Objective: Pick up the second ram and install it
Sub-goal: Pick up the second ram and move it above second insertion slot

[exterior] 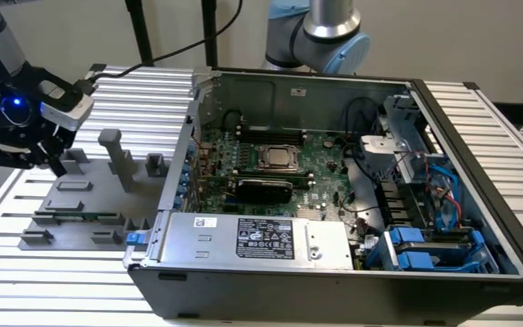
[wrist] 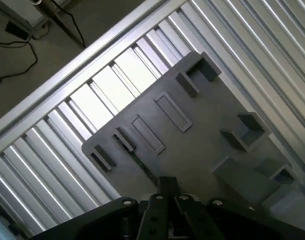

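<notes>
Gripper (exterior: 39,162) sits at 9 o'clock in the exterior view, over the far corner of the grey fixture tray (exterior: 52,235). The wrist view shows the fingertips (wrist: 166,186) pressed together, jaws fully closed, nothing between them.

Second ram (exterior: 75,217) is at about 5 o'clock from the gripper, apart from it. It's a slim green strip standing edge-on in a slot near the tray's front edge. Not picked.

A tall grey post (exterior: 116,158) stands on the tray at 3 o'clock from the gripper. The tray lies on the slatted aluminium table (exterior: 25,272).

The open PC case (exterior: 353,279) fills the centre and the exterior view's right, with its near corner just beside the tray. Inside it:
- motherboard (exterior: 321,197) flat on the case floor
- CPU socket (exterior: 278,158) near the board's middle
- grey power supply (exterior: 261,238) at 6 o'clock from the socket, along the front wall
- blue drive cages (exterior: 425,248) at 4 o'clock from the socket, with loose cables above them

An arm segment (exterior: 321,34) stands behind the case at 12 o'clock.
</notes>
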{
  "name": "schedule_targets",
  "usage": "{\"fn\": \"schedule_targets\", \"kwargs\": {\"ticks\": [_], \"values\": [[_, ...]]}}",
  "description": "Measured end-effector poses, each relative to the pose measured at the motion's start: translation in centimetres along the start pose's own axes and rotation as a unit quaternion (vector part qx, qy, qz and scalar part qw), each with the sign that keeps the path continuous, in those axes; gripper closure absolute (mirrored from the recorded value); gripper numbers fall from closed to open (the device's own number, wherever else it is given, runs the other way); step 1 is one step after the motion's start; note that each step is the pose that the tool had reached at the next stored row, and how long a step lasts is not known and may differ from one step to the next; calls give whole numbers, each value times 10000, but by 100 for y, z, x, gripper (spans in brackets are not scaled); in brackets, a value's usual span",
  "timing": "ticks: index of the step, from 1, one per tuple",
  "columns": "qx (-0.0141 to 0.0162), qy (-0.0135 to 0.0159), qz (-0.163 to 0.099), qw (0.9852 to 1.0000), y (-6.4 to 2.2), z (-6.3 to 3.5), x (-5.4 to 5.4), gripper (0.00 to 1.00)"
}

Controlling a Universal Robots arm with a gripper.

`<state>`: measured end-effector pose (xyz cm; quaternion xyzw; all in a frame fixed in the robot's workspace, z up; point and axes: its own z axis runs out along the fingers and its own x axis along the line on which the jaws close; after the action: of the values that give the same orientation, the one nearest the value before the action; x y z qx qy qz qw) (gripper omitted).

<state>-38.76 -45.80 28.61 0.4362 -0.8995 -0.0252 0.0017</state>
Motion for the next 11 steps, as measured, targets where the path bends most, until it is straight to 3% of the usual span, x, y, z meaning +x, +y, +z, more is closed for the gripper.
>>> {"fn": "schedule_targets", "kwargs": {"ticks": [5,11], "values": [[-9,21,-452,9990,-2,45,1,89],[-19,47,-997,9950,-5,100,2,89]]}}
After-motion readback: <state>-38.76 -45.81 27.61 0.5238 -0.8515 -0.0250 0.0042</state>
